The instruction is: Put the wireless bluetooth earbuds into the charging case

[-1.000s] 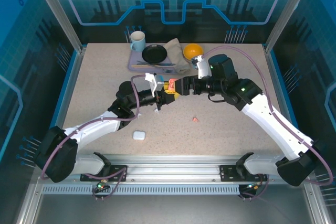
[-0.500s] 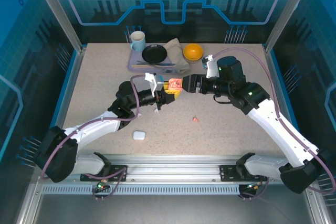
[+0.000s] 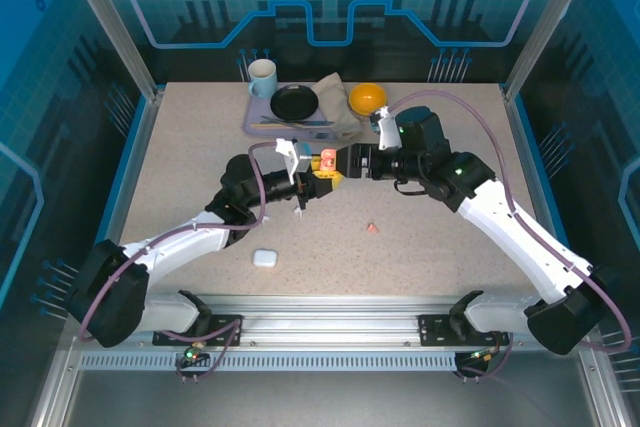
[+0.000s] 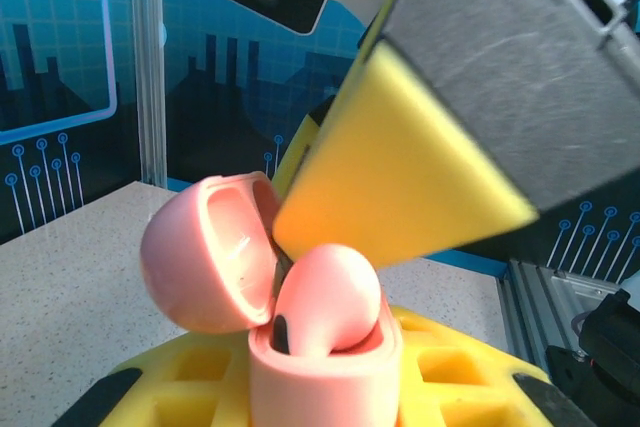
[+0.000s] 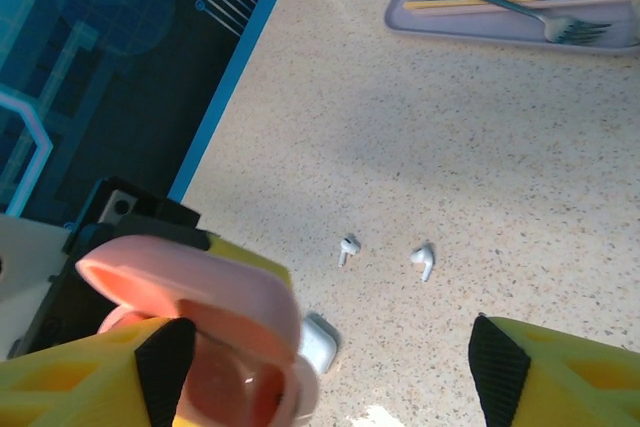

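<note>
While the left gripper (image 3: 318,183) is clamping the open pink charging case (image 4: 325,377) and the right gripper (image 3: 341,161), jaws wide and holding nothing, is hovering just beside its raised lid (image 4: 205,252), a salmon-pink earbud (image 4: 330,292) is sitting proud in the case's well. We are judging that an off-centre push from its yellow finger (image 4: 400,187) is risking tipping the earbud out, snapping the lid shut on it or twisting the case in its grip. Another pink earbud (image 3: 372,228) is lying on the desk (image 3: 440,247), well apart from the case.

Left claw (image 3: 322,181) clamped, right claw (image 3: 343,161) spread wide, tips meeting
</note>
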{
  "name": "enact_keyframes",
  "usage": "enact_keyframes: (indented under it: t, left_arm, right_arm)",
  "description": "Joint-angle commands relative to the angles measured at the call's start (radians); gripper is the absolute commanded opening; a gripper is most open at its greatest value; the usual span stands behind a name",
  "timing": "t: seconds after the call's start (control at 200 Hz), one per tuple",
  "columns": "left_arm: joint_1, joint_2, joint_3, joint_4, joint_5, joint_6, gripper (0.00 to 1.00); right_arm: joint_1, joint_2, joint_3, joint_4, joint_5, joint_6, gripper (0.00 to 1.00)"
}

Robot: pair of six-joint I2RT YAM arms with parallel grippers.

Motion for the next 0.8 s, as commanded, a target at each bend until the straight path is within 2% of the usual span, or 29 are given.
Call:
enact_keyframes:
  t: [0.0,0.185,0.32,0.525,0.68,0.795]
  left_arm:
    - [0.004,0.005,0.017,0.034,0.011,-0.003,0.0]
    - [0.004,0.007,0.018,0.034,0.007,-0.005,0.0]
    - [0.005,0.001,0.006,0.037,-0.023,0.009,0.0]
    - [0.028,-0.017,-0.043,0.074,-0.084,0.014,0.0]
    - [0.055,-0.028,-0.077,0.098,-0.103,0.011,0.0]
    - [0.071,-0.041,-0.093,0.102,-0.109,-0.001,0.0]
  right_arm:
    - [0.033,-0.006,0.029,-0.025,0.011,-0.025,0.77]
    - [0.02,-0.06,-0.01,-0.065,0.105,-0.016,0.77]
    - [-0.036,-0.124,-0.049,-0.072,0.147,0.03,0.79]
    - [-0.129,-0.192,-0.135,-0.191,0.194,0.1,0.79]
    - [-0.137,-0.157,-0.267,-0.172,0.191,0.129,0.78]
    - [-0.129,-0.041,-0.291,-0.155,0.15,0.0,0.77]
